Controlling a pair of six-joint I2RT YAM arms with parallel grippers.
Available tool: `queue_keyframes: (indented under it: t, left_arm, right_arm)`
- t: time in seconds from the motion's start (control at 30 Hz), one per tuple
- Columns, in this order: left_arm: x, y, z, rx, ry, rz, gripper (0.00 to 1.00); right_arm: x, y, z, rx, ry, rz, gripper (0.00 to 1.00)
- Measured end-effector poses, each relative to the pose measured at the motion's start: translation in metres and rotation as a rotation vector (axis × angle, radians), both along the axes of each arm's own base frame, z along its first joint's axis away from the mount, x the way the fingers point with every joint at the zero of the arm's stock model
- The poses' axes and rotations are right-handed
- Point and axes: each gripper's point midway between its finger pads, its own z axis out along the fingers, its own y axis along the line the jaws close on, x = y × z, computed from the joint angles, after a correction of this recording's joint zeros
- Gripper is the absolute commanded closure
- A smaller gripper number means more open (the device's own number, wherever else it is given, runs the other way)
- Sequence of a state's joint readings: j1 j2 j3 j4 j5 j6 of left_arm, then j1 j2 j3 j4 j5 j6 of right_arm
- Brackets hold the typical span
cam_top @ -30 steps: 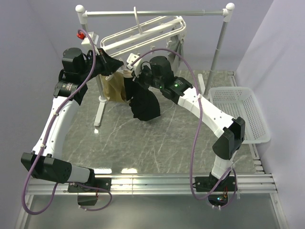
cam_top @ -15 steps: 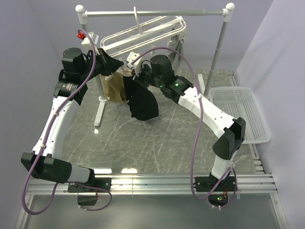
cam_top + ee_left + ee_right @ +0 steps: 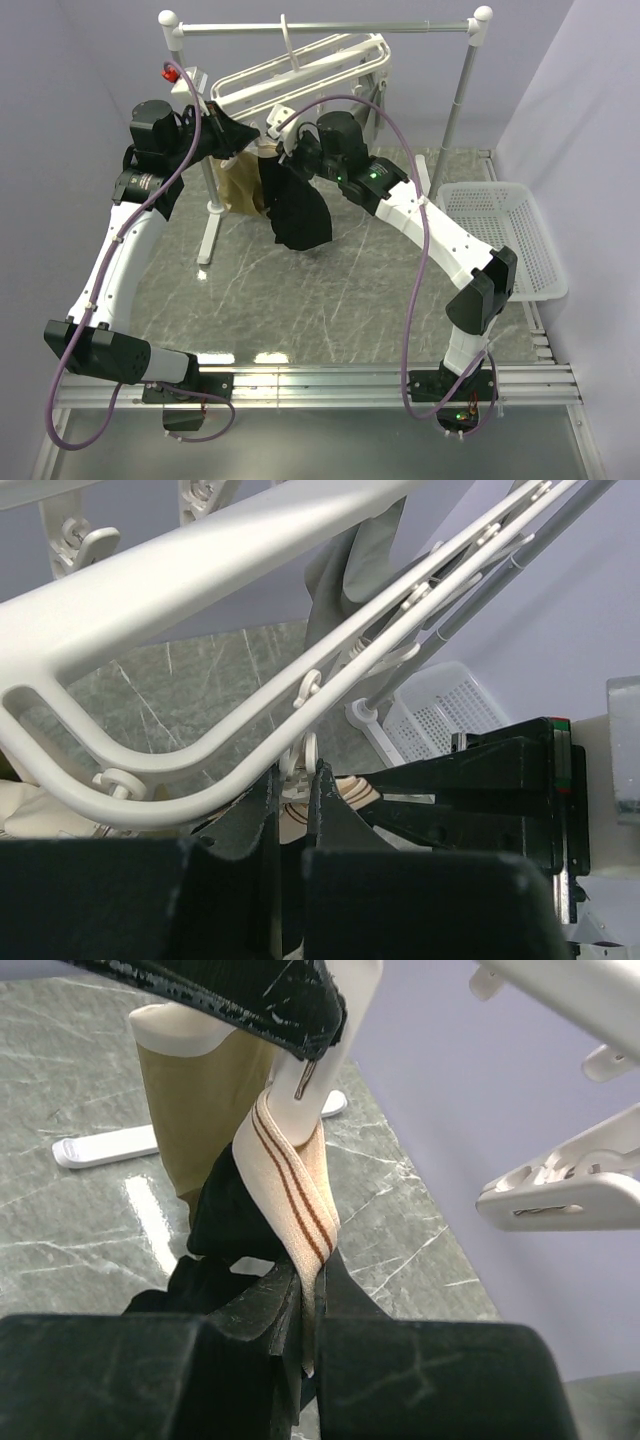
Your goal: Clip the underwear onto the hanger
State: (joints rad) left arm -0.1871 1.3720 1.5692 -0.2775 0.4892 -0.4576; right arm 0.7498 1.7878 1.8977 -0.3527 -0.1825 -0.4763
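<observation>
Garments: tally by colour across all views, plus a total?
Black: 1, the underwear, its waistband pinched in the right gripper.
Tan: 1, the tan garment, hanging just left of the black one.
Grey: 1, the grey garment, seen behind the hanger rail from the left wrist.
Total: 3

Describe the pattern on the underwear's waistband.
The waistband is cream with thin brown lengthwise stripes, clearest in the right wrist view.
</observation>
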Motion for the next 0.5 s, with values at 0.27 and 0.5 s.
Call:
queue_keyframes:
  t: [0.27,0.5]
  left_arm:
    - [-0.001,-0.001,0.000,-0.001,-0.001,-0.011,1.00]
    - [-0.001,-0.001,0.000,0.001,-0.002,-0.011,1.00]
  right_arm:
    - [0.002,0.000,0.008,0.008,-0.010,-0.003,1.00]
    - [0.009,0.002,0.019,0.023,-0.029,-0.013,1.00]
